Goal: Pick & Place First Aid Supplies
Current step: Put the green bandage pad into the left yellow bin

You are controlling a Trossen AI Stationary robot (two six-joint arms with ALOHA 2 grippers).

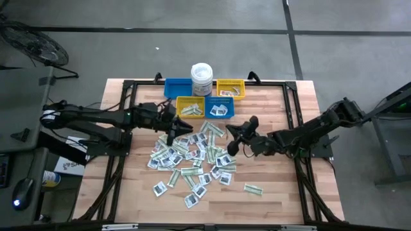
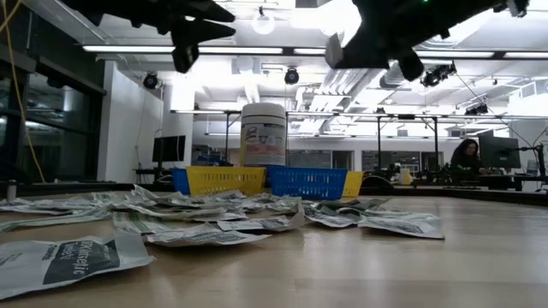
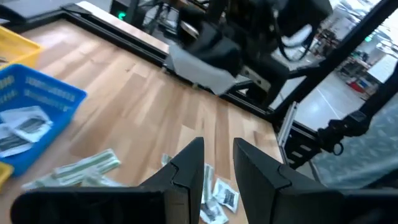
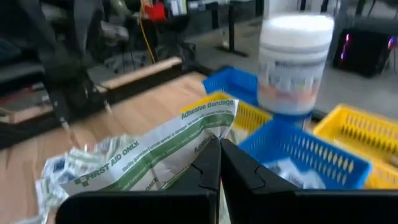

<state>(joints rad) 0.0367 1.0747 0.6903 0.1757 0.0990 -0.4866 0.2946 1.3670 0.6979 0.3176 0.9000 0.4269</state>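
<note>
Wooden table [image 1: 282, 192] under lit workshop ceiling; packets [image 1: 192, 160] strewn centrally; right gripper [image 4: 219, 163] jaws clench an adhesive bandage packet [image 4: 168, 149]; left gripper [image 3: 217, 168] jaws parted, empty; bins [image 1: 212, 106] at twelve o'clock.

Bright ceiling lights [image 2: 257, 53] glare; wrist views blurred.

Right gripper [image 4: 219, 163] pinches a bandage packet [image 4: 165, 149] (green print) before white tub [image 4: 293, 62].

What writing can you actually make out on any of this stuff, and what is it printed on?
"Adhesive Bandage": on the green-and-white packet pinched in the right hand.
"FIRST AID ONLY": on that same packet, beside a green cross.
Label on the white tub: blurred, unreadable.
Print on the scattered packets on the table: too small to read.
</note>
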